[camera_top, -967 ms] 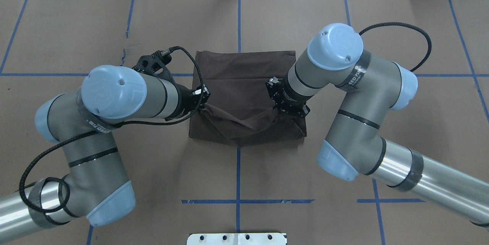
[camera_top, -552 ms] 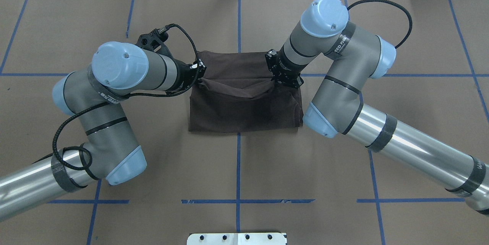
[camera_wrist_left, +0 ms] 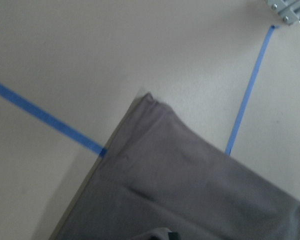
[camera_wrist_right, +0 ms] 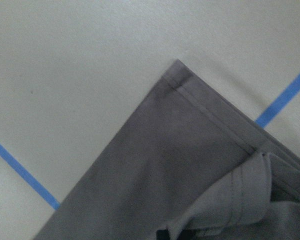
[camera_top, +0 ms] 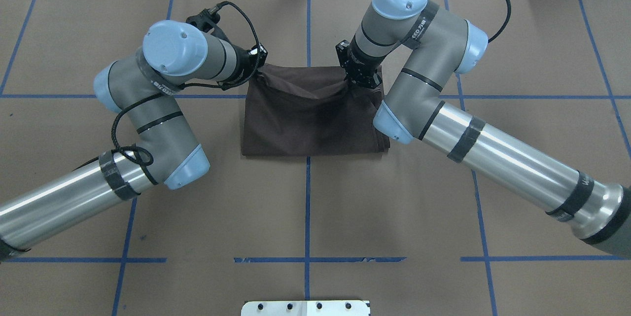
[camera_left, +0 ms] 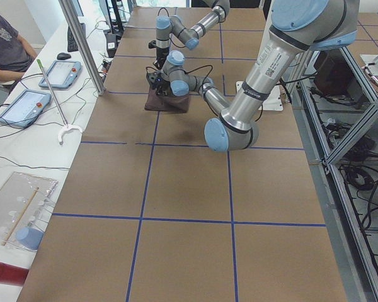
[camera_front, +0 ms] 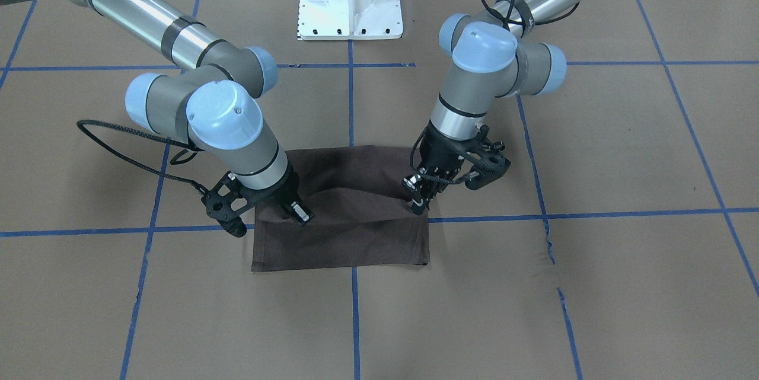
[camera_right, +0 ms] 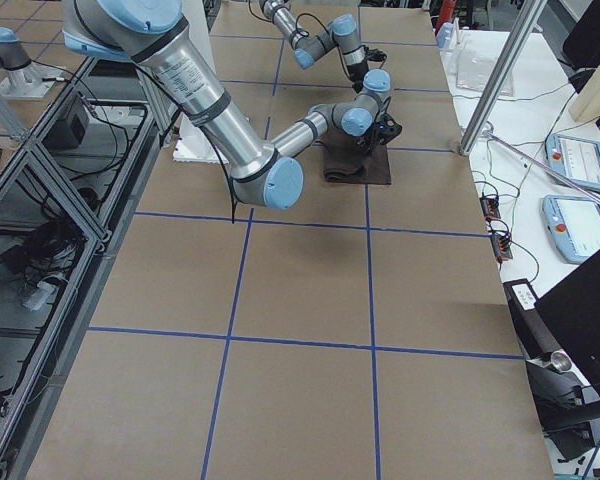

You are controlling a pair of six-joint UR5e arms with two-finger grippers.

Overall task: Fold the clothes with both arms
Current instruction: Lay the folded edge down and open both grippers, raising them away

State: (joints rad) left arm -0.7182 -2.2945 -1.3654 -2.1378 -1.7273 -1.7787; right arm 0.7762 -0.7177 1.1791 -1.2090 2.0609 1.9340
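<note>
1. Left gripper [camera_top: 259, 69]: fingers closed on the shirt's [camera_top: 310, 119] upper layer at its left far corner. The pinched cloth is bunched at the tips.
2. Right gripper [camera_top: 356, 79]: also clamped on that upper layer, at the right far corner. In the right wrist view a hemmed fold curls up at the bottom edge.
3. The held edge sags in a shallow curve between the two grippers, and creases run down from each pinch point.
4. Shirt: dark brown and folded to a rough rectangle. It lies on the table [camera_top: 394, 207] astride the centre tape line [camera_top: 307, 207]. Its near edge lies flat and straight. In the front view the bottom layer runs flat past the raised edge on the side away from the base [camera_front: 350, 6].
5. Wrist views: each shows a flat shirt corner on the brown paper beside blue tape.
6. Arms: the left arm [camera_top: 162, 104] comes in from the shirt's left. The right arm [camera_top: 429, 94] comes in from its right, with its elbow over the shirt's right edge.
</note>
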